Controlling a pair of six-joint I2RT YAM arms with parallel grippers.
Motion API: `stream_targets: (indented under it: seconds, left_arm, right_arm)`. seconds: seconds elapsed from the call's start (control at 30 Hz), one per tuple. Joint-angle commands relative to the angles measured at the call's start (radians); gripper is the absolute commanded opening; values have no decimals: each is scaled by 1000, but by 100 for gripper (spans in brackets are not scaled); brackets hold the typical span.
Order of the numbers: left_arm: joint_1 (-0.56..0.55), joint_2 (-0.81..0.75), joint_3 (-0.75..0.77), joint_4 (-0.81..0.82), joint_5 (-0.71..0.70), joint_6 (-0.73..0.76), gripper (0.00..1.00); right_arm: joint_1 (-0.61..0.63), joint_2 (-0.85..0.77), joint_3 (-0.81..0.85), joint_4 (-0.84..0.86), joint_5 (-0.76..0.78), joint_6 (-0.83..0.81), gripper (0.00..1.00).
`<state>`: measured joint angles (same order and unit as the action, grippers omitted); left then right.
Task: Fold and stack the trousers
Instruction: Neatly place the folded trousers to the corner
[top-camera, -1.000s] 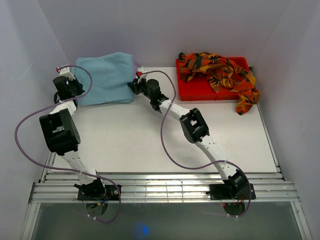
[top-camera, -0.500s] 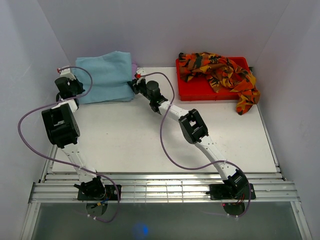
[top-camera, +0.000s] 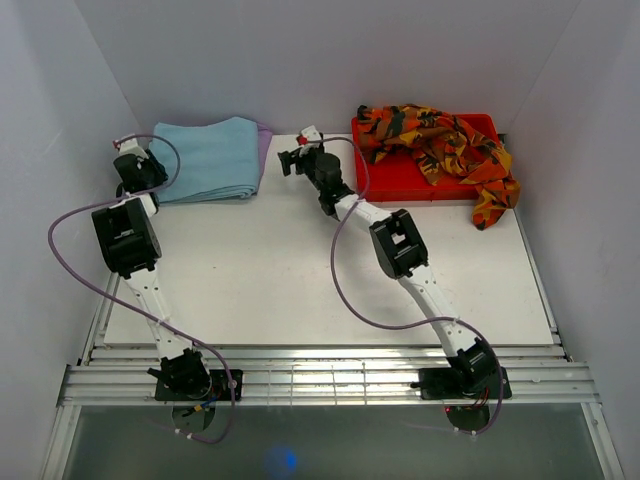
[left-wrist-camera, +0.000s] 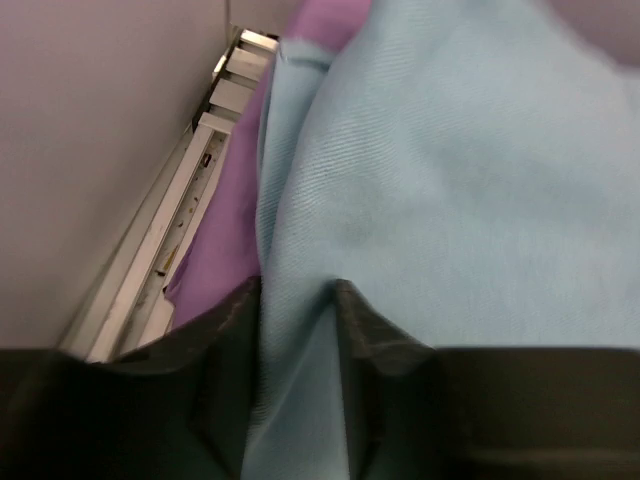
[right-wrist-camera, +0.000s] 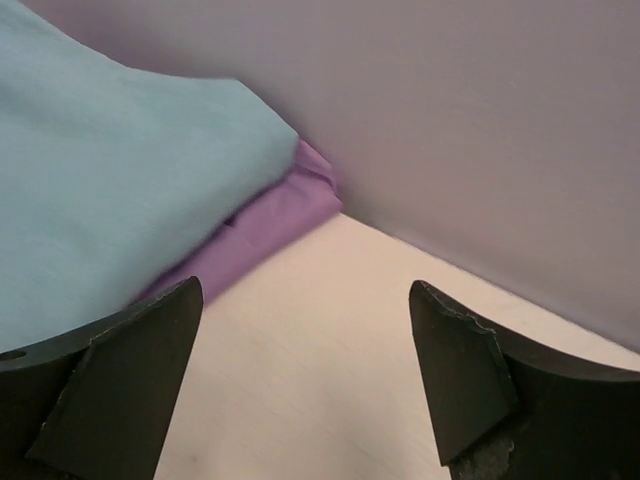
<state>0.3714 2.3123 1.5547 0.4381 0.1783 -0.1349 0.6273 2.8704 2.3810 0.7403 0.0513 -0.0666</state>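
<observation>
The light blue trousers (top-camera: 210, 158) lie folded at the table's back left, on top of a lilac pair (top-camera: 264, 143) that shows along their right edge. My left gripper (top-camera: 150, 175) is at the stack's left edge. In the left wrist view its jaws (left-wrist-camera: 297, 292) stand narrowly apart, and a fold of the blue trousers (left-wrist-camera: 450, 170) fills the gap. Lilac cloth (left-wrist-camera: 225, 240) lies beneath. My right gripper (top-camera: 291, 160) hovers just right of the stack. It is wide open (right-wrist-camera: 305, 290) over bare table, with blue trousers (right-wrist-camera: 110, 190) and lilac cloth (right-wrist-camera: 270, 225) ahead of it.
A red bin (top-camera: 400, 186) at the back right holds orange-red-black patterned trousers (top-camera: 440, 140) that spill over its right rim. White walls close in on the left, back and right. A metal rail (left-wrist-camera: 190, 200) runs along the left wall beside the stack.
The right gripper let go of the blue trousers, opened wide and drew back to the right. The blue fold settled flat onto the lilac pair. The left jaws parted slightly.
</observation>
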Motion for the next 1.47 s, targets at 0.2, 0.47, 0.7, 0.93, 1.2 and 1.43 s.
stream_targets:
  seconds: [0.2,0.47,0.7,0.93,1.2,1.43]
  left_arm:
    - [15,18,246,-220,6,-37,98]
    - [17,-103,565,-718,142,92,98]
    - [15,-338,440,-1088,389,219,98]
    - [-169,-482,181,-1331,338,423,98]
    - [-318,-686,-212,-1208,293,367,98]
    - [-354,-737,-286,-1153,242,363,98]
  right_arm:
    - [-80,-429,-329,-133,-116,10,98]
    - [-130,-787,-520,-556,-327,-36,90]
    - [-283,-1008,-627,-976,-344,-110,90]
    - [-449,-1289,-986,-1186,-403,-232,90]
    - [-485,-1631,-1405,-1285,-412,-331,90]
    - [-532,-1709,-1467,-1282,-409,-312,90]
